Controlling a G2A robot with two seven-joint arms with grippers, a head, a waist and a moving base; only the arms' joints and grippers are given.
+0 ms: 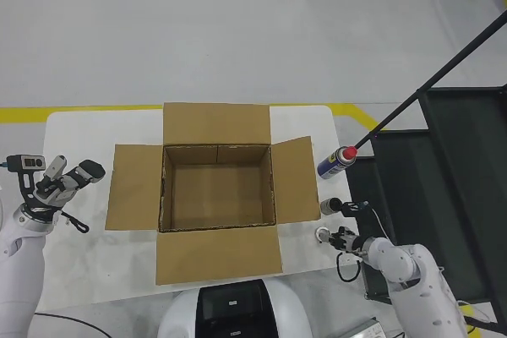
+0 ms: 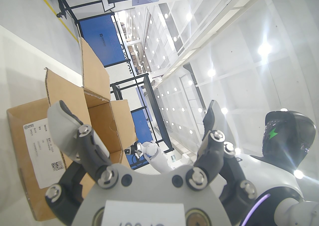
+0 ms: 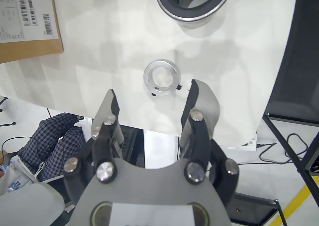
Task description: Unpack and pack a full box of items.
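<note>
I have my left gripper (image 2: 135, 112) tipped upward at the left edge of the table (image 1: 84, 135), its claw spread wide, while my right gripper (image 3: 154, 93) hangs over the right front corner, claw spread beside the metal ring (image 3: 162, 77), right of the open box (image 1: 217, 190).

A: Box (image 1: 217, 188) sits mid-table (image 1: 76, 127). To its right?

B: A row: spray can (image 1: 335, 161) farthest back, cup (image 1: 330, 206) in the middle, ring (image 1: 322, 236) nearest, with the right gripper (image 1: 338, 239) just beside the ring.

A: Left of the box?

B: Left gripper (image 1: 74, 173), well apart.
</note>
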